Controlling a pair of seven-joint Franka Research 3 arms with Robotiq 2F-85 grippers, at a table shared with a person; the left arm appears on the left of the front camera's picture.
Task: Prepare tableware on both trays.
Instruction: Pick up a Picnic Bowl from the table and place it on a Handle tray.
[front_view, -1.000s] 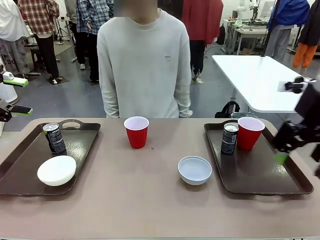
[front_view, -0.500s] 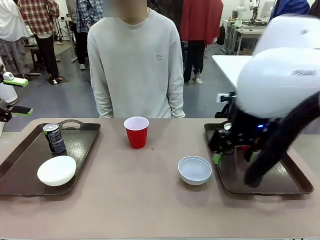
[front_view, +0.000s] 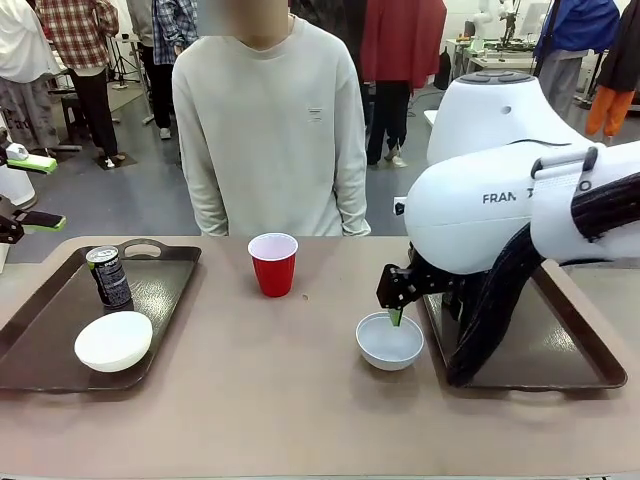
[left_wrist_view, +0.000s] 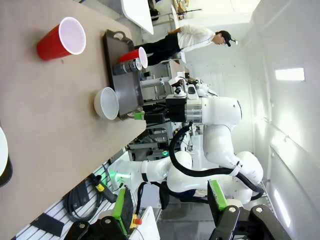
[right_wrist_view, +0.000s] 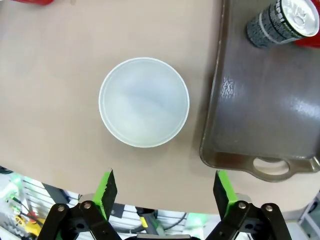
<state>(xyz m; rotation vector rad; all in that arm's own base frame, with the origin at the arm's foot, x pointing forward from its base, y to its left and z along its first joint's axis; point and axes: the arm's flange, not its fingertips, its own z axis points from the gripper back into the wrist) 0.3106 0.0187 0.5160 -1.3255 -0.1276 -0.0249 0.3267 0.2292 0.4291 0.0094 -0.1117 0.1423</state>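
The pale grey-blue bowl (front_view: 390, 342) sits on the bare table just left of the right tray (front_view: 590, 352). My right gripper (front_view: 396, 305) hangs open directly above it; in the right wrist view the bowl (right_wrist_view: 144, 102) lies ahead of the gripper (right_wrist_view: 165, 189), apart from both green fingers (right_wrist_view: 106, 187). A dark can (right_wrist_view: 282, 22) stands on that tray (right_wrist_view: 260, 115) beside a red cup (left_wrist_view: 135, 56). The left tray (front_view: 40, 335) carries a can (front_view: 108, 276) and the white bowl (front_view: 114, 340). A second red cup (front_view: 273, 263) stands mid-table. My left gripper (left_wrist_view: 167, 205) is open and holds nothing.
A person in a pale grey sweatshirt (front_view: 265, 130) stands at the far edge, hands out of sight. My bulky right arm (front_view: 500, 210) covers much of the right tray in the front view. Bare tabletop (front_view: 250, 400) lies between the trays.
My right arm swung in from the right edge, across the right tray, to above the grey-blue bowl. The person shifted slightly left.
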